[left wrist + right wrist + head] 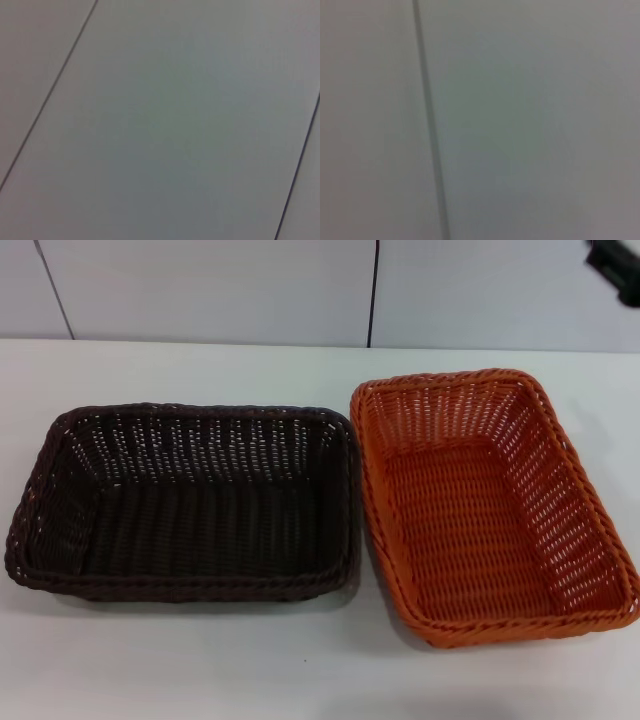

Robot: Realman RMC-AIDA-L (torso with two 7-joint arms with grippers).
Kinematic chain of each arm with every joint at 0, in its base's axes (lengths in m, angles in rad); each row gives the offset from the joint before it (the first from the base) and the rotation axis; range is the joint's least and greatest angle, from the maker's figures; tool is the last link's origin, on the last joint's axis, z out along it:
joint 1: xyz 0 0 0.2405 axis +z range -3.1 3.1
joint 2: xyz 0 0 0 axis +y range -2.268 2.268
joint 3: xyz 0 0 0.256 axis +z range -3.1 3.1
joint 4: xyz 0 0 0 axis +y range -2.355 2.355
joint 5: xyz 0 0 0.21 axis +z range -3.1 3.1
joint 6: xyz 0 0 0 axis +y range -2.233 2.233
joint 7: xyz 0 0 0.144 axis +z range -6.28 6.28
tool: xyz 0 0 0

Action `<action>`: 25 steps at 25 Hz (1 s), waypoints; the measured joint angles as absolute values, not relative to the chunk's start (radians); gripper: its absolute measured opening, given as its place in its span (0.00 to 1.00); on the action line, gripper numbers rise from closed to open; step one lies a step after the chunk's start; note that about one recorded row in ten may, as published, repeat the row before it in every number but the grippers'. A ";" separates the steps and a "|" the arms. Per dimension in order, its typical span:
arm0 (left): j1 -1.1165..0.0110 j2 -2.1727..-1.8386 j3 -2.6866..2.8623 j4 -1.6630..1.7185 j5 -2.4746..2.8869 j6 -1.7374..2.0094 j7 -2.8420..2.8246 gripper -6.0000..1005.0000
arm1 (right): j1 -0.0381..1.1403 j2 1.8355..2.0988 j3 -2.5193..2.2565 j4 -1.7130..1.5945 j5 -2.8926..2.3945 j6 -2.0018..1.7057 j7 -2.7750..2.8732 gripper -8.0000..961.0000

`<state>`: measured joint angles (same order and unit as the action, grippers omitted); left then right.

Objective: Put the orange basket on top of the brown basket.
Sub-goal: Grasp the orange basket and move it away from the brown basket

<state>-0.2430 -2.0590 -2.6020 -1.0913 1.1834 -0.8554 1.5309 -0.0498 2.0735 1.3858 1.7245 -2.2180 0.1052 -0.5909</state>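
On the white table (pixel 200 660), nearest the robot, the two baskets sit side by side, both empty and upright. The orange basket (pixel 485 510) lies on the robot's right, turned slightly askew so its near end swings outward. The brown basket (pixel 185 505) lies on the left, squarer to the table edge. Their facing rims are just beside each other near the far corners, perhaps touching; I cannot tell for sure.

Beyond them the table runs back to a pale panelled wall (pixel 200 290) with dark seams. At the far upper right a dark piece of hardware (pixel 615 260) pokes into the head view; it may belong to the right arm, but that is a guess.

Neither claw is seen: both wrist views show only plain grey panel with a seam, so how wide either stands cannot be told.

The stacking has not begun; the orange basket is untouched. The next move, as I judge it, calls for a grip on its braided rim, a lift clear of the brown rim, and a turn to align it before lowering it in.
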 joint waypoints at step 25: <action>-0.225 -2.057 -2.598 -1.032 1.178 -0.877 1.452 0.75 | 0.345 2.068 1.698 1.834 -2.323 1.247 -0.621 0.81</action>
